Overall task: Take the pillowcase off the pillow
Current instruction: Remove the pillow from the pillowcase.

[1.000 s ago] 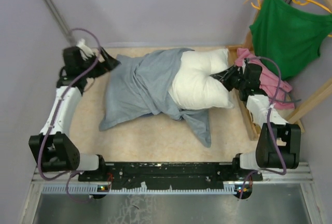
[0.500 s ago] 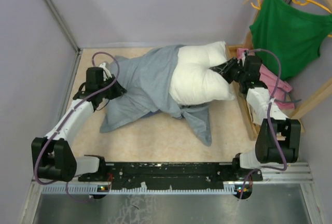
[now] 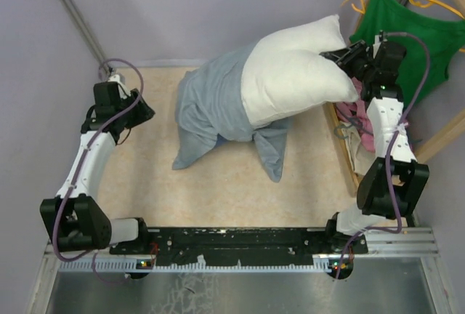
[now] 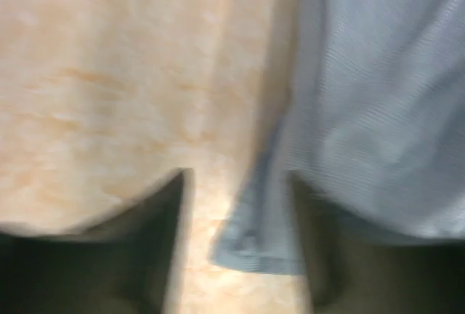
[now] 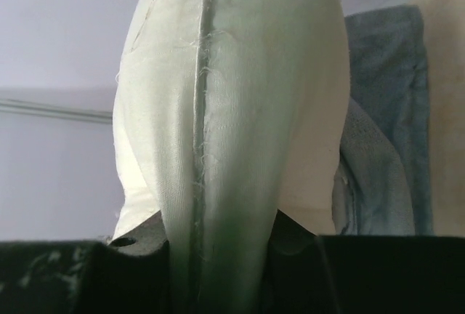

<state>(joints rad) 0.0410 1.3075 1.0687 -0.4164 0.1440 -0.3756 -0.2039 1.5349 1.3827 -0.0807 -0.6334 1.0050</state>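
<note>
The white pillow (image 3: 290,74) is lifted and tilted at the back right, with its left half inside the grey-blue pillowcase (image 3: 211,110). The pillowcase hangs down from it, its lower ends resting on the table. My right gripper (image 3: 341,58) is shut on the pillow's right edge. In the right wrist view the pillow's seam (image 5: 232,96) runs between the jaws of that gripper (image 5: 218,227), with the pillowcase (image 5: 385,110) behind. My left gripper (image 3: 142,109) is open at the far left, apart from the cloth. In the blurred left wrist view a pillowcase corner (image 4: 378,96) lies ahead of its gripper (image 4: 236,183).
A green tank top (image 3: 403,45) hangs on a yellow hanger at the back right, just behind my right gripper. A pink garment (image 3: 361,121) lies in a wooden tray below it. A wooden rack post (image 3: 436,139) stands at the right. Purple walls enclose the beige table (image 3: 218,190).
My right gripper has lifted the pillow up and toward the back right, dragging the pillowcase rightward. My left gripper has come off the pillowcase and moved back to the left.
</note>
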